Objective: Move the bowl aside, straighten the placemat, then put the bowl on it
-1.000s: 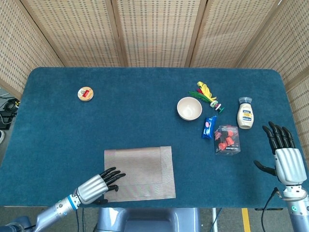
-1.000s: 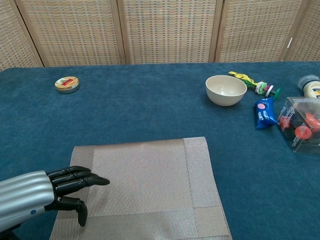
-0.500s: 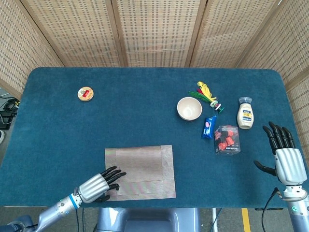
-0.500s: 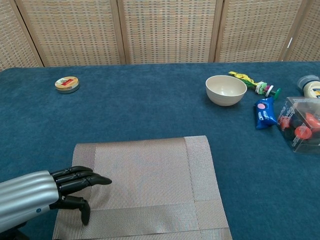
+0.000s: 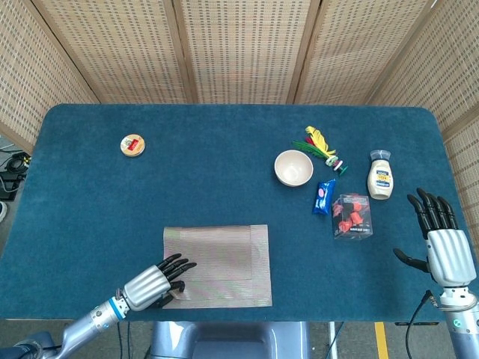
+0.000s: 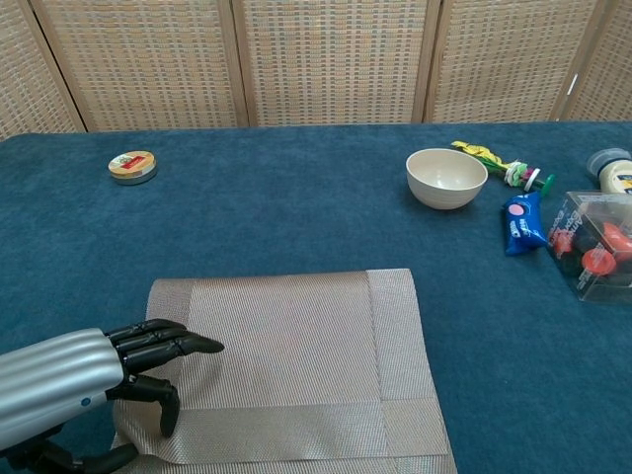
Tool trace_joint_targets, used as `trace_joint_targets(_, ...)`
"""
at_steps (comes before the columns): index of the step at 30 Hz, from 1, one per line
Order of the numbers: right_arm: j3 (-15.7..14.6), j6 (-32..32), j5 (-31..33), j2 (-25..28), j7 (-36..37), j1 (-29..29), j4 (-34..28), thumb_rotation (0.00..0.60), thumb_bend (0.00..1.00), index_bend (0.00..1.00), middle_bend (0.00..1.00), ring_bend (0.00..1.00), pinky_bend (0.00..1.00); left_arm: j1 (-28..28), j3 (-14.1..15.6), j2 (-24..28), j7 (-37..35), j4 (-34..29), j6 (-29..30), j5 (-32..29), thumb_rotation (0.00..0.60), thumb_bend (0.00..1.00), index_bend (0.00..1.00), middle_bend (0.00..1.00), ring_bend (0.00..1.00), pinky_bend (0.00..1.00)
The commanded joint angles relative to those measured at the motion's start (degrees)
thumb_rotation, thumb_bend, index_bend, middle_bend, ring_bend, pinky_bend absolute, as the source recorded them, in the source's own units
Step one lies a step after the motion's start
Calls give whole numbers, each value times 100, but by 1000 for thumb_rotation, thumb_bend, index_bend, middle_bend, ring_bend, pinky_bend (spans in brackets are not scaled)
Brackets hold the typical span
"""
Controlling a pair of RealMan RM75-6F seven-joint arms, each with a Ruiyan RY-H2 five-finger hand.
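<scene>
Cream round ceramic bowl (image 5: 293, 167) (image 6: 446, 177) sits upright on the blue felt-covered surface (image 5: 209, 164) (image 6: 286, 207), right of centre toward the far side, well apart from the mat. Nothing in it that can be seen.

Grey-beige woven rectangular placemat (image 5: 218, 255) (image 6: 286, 365) lies flat at the near edge, left of centre, its sides roughly parallel to the surface edge. Near edge runs close to the surface rim in the head view.

Left hand (image 5: 152, 281) (image 6: 94, 370), silver back with black fingers (image 6: 168, 344), is at the mat's near-left corner. Fingers extended and close together, lying over the mat's left border; thumb bent down to the mat edge. Looks like it pinches or presses that corner, cannot tell which for certain.

Right hand (image 5: 440, 239) hovers at the near-right edge, fingers spread and straight, thumb out, holding nothing, touching nothing.

Just right of the bowl: a yellow-green feathered toy (image 5: 320, 144) (image 6: 499, 163), a small blue snack packet (image 5: 323, 196) (image 6: 519, 221), a clear plastic box with red pieces (image 5: 352, 216) (image 6: 598, 245), and a white squeeze bottle (image 5: 380, 176) (image 6: 614, 170) lying down. A round tan tin with red label (image 5: 132, 144) (image 6: 131, 166) sits far left. Woven wicker screen (image 5: 239, 45) behind.
</scene>
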Motion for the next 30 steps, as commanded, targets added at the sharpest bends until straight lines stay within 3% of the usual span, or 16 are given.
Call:
trace_joint_targets(1,0,0,-4,3,12,0,-2,600,0,25,0,0,0,-9,-32,-24,-17,-1,-17,-39,600,490,547,0,0,0)
trace_joint_targets(5,-5,2,-22,7,23,-1,-5,600,0,25,0,0,0,-10,-90,-61,-74,-12,-4,-108,600,531,715,0,0,0)
trace_joint_targets(15,0,45,-48,7,9,-16,-18,600,0,25,0,0,0,-68,-539,136,-651,-664,119,-600,600,547,784,0,0,0)
trace_joint_targets(21,-7,46,-68,-10,-40,-14,-14,600,0,25,0,0,0,-348,-1416,568,-519,-1696,-300,-1536,600,562,802,0,0,0)
trace_joint_targets(26,-9,52,-83,-25,-94,-11,-23,600,0,27,0,0,0,-821,-2423,1083,-770,-2614,-1458,-3116,600,610,828,0,0,0)
trace_joint_targets(30,-15,53,-96,-34,-134,-11,-32,600,0,28,0,0,0,-1269,-3195,1178,-481,-2395,-2128,-4444,600,611,828,0,0,0)
